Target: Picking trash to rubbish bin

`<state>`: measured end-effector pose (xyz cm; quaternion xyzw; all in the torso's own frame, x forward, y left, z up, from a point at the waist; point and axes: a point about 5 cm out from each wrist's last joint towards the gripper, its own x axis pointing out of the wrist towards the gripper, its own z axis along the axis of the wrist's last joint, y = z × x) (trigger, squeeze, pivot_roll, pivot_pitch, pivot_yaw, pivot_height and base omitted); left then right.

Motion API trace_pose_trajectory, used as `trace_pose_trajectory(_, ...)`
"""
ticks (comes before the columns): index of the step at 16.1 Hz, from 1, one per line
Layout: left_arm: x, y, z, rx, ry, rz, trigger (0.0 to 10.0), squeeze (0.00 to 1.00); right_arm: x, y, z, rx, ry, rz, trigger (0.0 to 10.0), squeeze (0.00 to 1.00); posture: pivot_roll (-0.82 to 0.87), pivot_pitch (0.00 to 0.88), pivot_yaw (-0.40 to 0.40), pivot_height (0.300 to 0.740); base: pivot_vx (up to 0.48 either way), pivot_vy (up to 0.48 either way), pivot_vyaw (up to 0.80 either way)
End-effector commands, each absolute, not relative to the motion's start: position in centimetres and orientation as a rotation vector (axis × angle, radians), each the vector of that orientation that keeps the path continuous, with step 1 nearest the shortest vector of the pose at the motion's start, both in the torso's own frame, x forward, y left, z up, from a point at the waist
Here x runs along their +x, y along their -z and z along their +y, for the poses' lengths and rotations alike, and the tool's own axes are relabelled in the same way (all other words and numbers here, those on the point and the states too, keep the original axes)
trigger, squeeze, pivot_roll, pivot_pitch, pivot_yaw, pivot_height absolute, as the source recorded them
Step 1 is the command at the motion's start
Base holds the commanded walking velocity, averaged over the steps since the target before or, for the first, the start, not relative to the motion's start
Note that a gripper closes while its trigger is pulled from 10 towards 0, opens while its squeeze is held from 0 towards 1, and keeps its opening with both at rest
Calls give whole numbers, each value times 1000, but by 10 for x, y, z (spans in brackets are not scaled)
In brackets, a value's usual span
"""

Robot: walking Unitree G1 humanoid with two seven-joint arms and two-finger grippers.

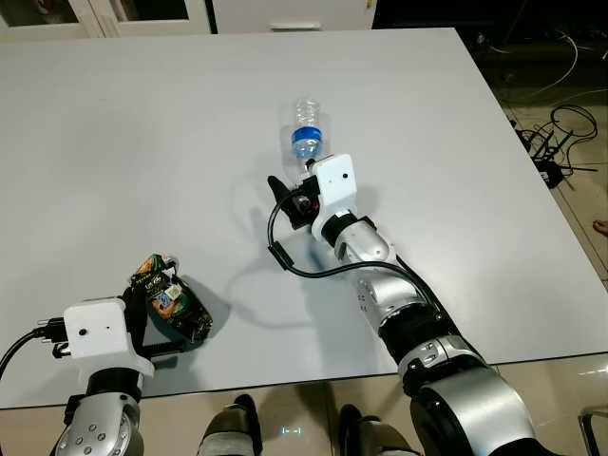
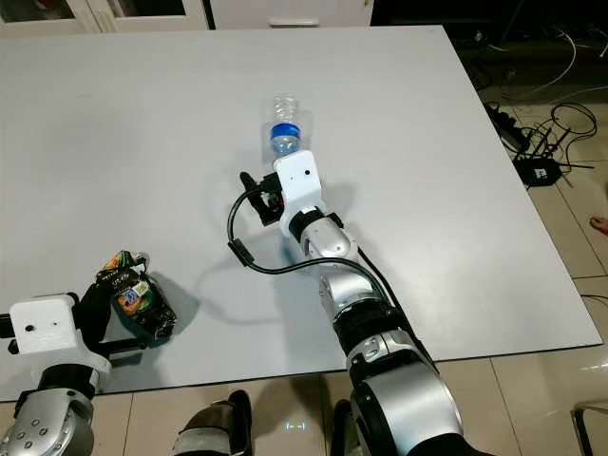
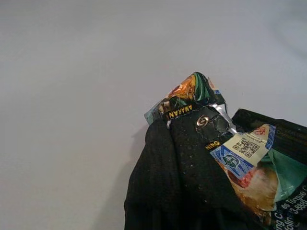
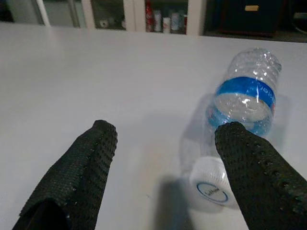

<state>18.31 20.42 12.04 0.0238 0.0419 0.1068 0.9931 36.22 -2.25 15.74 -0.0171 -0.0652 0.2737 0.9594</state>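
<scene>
A clear plastic bottle with a blue label lies on the white table, its white cap pointing toward me. My right gripper is open just short of the bottle. One finger is alongside the cap and the other finger stands off to the side, over bare table. Near the table's front left edge, my left gripper is shut on a crumpled green and orange snack wrapper. In the left wrist view a black finger presses on the wrapper.
The table's right edge drops to a tiled floor with cables and a power strip. White cabinets stand beyond the far edge. My feet are at the front edge.
</scene>
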Motion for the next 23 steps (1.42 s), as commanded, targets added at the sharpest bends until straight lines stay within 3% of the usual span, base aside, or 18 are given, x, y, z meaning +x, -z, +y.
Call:
trace_pose_trajectory(1,179,-119,207,56,-231,101,0,0,360,-153,-17,-51,-565,-115,10000,0,150,241,1,740,0,0,0)
trace_pose_trajectory(22,167,-120,205,53,-238,129,0,0,360,-136,-1,-107,-457,6,10000,0,197,283,-1,740,0,0,0)
trace_pose_trajectory(23,166,-119,205,51,-237,132,392,0,361,-136,0,-108,-455,9,10000,0,198,285,-1,740,0,0,0)
